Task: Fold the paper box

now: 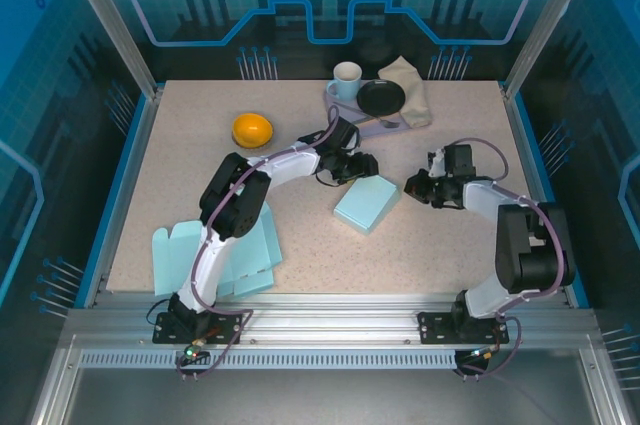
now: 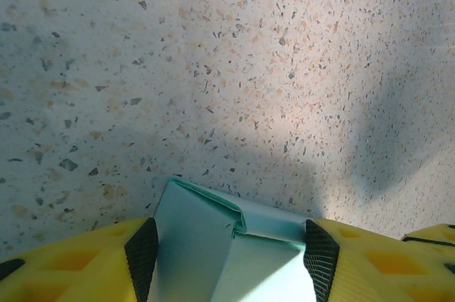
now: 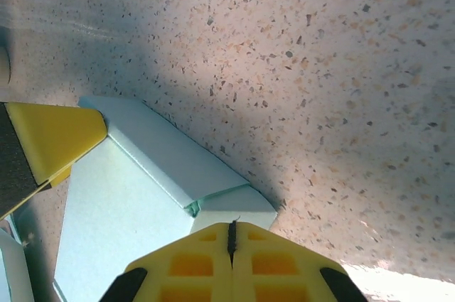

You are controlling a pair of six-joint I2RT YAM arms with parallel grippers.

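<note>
Speckled table [image 1: 450, 245], pale and stony, framed in blue. At its near-left corner, flat pale-blue cut sheets [image 1: 175, 255], overlapping, partly under the left arm.

Near the table's middle, a little toward the right edge: the paper box [image 1: 367, 203], pale blue, closed and lying flat, turned at an angle to the edges.

At the box's far end, the left gripper [image 1: 352, 167]. Seen from the left wrist, spread to the box's width, black pads [image 2: 143, 249] set against its two sides, holding the end between them.

Just right of the box, the right gripper [image 1: 418, 187]. Seen from the right wrist, yellow fingers pressed together along one thin seam, nothing between them, tips at a corner of the box.

Along the far edge, right of centre: a beige cloth [image 1: 412, 85], a black plate [image 1: 381, 97] touching it, a white cup [image 1: 347, 80] just beside the plate. Left of these and well apart, an orange [image 1: 252, 129] bowl.
</note>
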